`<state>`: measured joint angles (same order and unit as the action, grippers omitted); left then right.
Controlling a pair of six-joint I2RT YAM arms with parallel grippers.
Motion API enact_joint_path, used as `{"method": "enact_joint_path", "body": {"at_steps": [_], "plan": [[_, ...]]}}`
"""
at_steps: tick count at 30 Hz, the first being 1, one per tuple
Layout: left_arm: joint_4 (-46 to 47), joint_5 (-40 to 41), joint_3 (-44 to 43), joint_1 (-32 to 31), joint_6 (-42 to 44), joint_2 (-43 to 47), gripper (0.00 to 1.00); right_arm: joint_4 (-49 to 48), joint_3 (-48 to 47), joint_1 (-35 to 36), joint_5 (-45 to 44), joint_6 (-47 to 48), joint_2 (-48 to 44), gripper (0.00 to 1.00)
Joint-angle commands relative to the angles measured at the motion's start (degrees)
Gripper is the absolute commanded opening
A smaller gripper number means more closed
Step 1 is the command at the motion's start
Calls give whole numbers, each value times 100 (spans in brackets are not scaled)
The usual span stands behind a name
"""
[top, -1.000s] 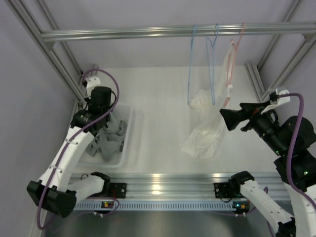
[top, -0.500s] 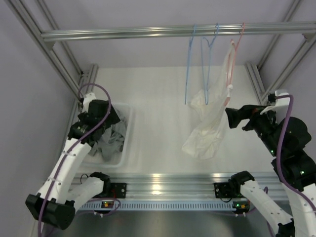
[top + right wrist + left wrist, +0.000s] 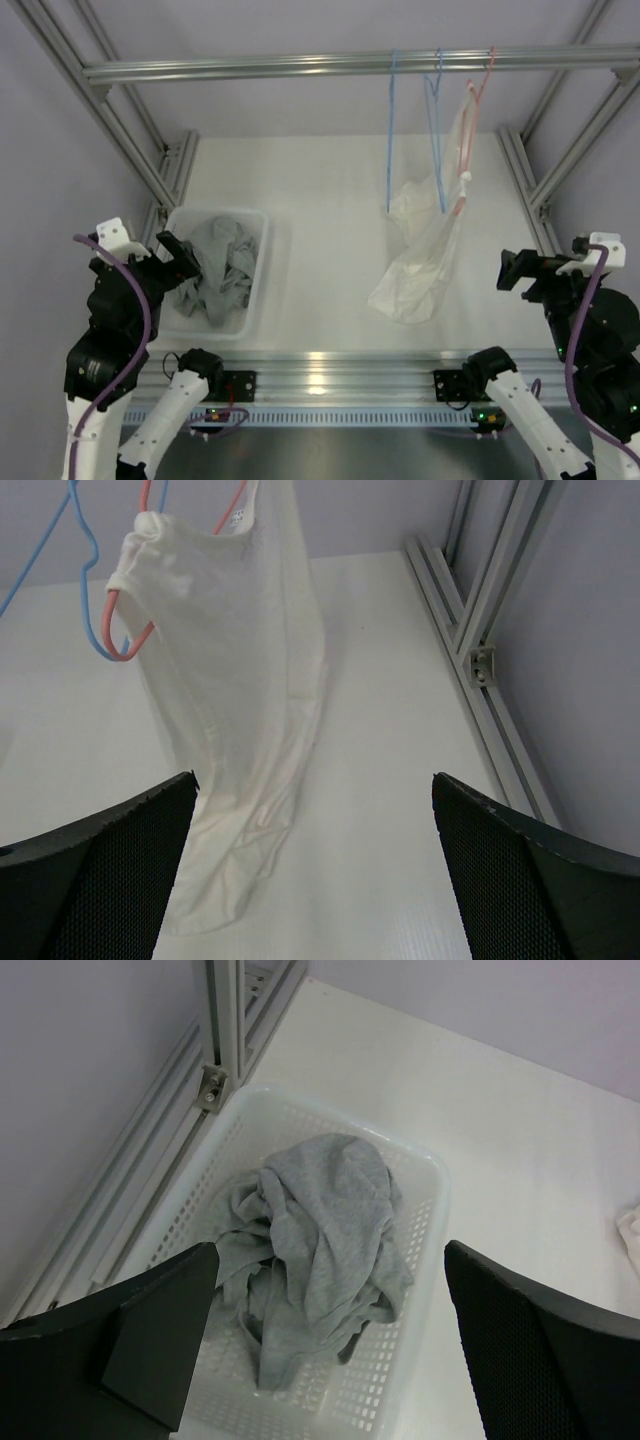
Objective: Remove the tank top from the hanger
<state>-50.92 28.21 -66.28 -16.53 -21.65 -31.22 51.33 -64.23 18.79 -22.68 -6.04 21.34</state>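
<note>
A white tank top [image 3: 420, 262] hangs from a red hanger [image 3: 468, 130] on the rail, and its lower end lies crumpled on the table. The right wrist view shows the tank top [image 3: 240, 680] bunched on the red hanger [image 3: 128, 652]. My right gripper [image 3: 520, 272] is open and empty, well to the right of the cloth and apart from it; in its own view the right gripper [image 3: 312, 780] has its jaws wide. My left gripper [image 3: 176, 260] is open and empty above the near left of a basket. From the left wrist, the left gripper [image 3: 330, 1260] frames grey cloth.
A white perforated basket [image 3: 262, 270] at the left holds a crumpled grey garment [image 3: 215, 268]; the left wrist view shows the basket [image 3: 437, 1175] and the garment [image 3: 325, 1215]. Two bare blue hangers [image 3: 390, 130] [image 3: 436, 130] hang on the rail [image 3: 250, 68]. Aluminium frame posts [image 3: 530, 170] flank both sides.
My left gripper opened and drew back from the basket toward the near edge, leaving the grey garment inside. My right arm pulled back to the right, away from the tank top. The blue hangers sway.
</note>
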Motion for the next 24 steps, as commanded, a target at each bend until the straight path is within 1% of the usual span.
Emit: {"method": "enact_joint_path", "body": {"at_steps": [1,2,5,9,13,24], "plan": [[-182,-288,98,10,495,581,99,439,-239,81,-71,59,-147,99],[-182,-350,89,10,556,800,99,457,-213,90,-1,86,-200,99],[-260,-369,107,10,609,977,99,448,-82,108,18,112,-438,99],[-305,-368,203,10,504,951,99,448,-46,108,35,68,-491,99],[-287,-386,238,19,460,802,99,439,-2,108,-149,24,-473,99],[-279,-518,388,10,442,609,99,430,-64,108,-264,-72,-236,99]]}}
